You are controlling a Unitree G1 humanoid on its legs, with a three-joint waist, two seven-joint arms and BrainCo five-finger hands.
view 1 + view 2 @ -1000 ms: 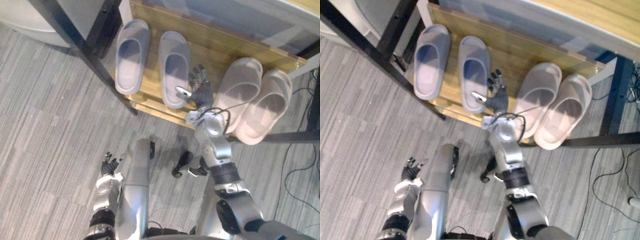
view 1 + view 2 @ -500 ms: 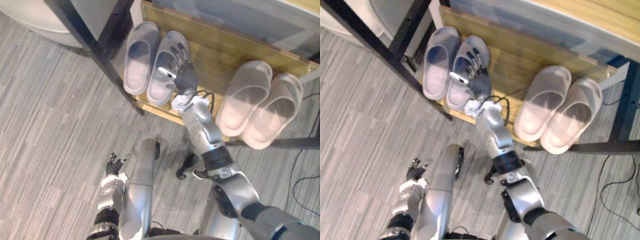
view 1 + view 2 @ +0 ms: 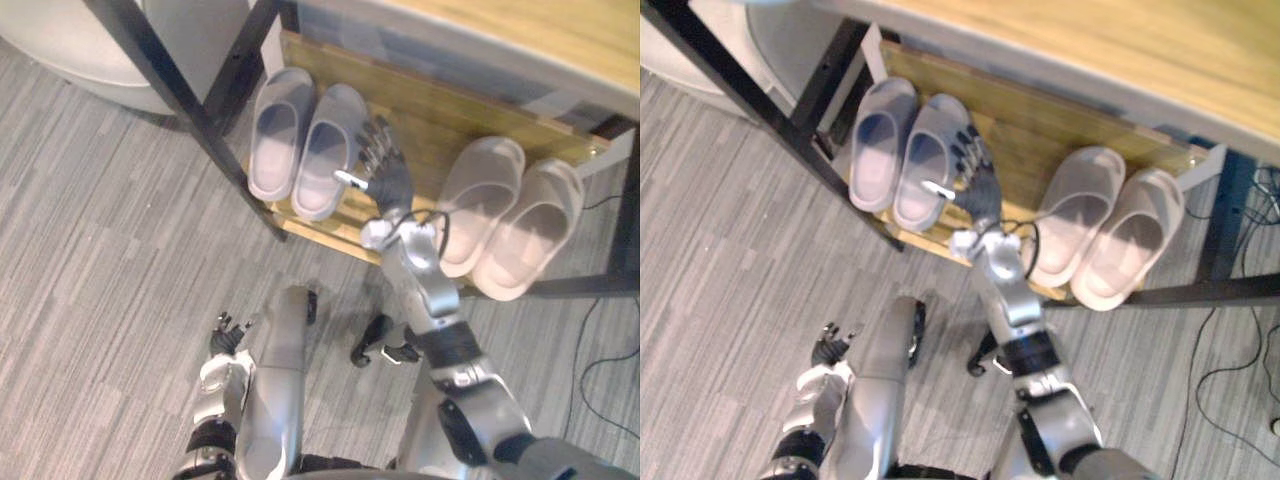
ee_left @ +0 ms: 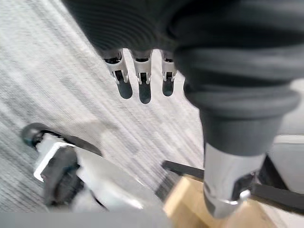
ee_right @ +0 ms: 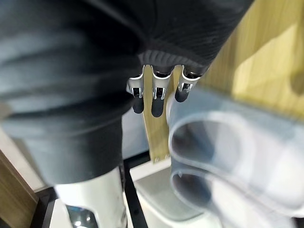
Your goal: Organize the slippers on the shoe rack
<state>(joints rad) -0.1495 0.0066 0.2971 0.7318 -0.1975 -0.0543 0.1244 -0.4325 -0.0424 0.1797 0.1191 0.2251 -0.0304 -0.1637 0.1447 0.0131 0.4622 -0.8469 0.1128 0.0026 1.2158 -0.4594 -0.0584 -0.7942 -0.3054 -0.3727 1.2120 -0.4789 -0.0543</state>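
Two grey slippers lie side by side and touching at the left end of the wooden shelf: the left grey slipper and the right grey slipper. My right hand is open, its fingers straight, right beside that second slipper's right edge, which also shows close by in the right wrist view. I cannot tell whether the hand touches it. A beige pair lies at the shelf's right end. My left hand hangs open low over the carpet.
A slanted black frame leg of the rack stands left of the grey pair. A wooden top overhangs the shelf. A pale round base sits at the far left. Cables lie on the carpet at the right.
The right grey slipper has been pushed left against its partner, closing the gap. My right hand lay on it half a second ago and now sits at its right side. The camera shifted.
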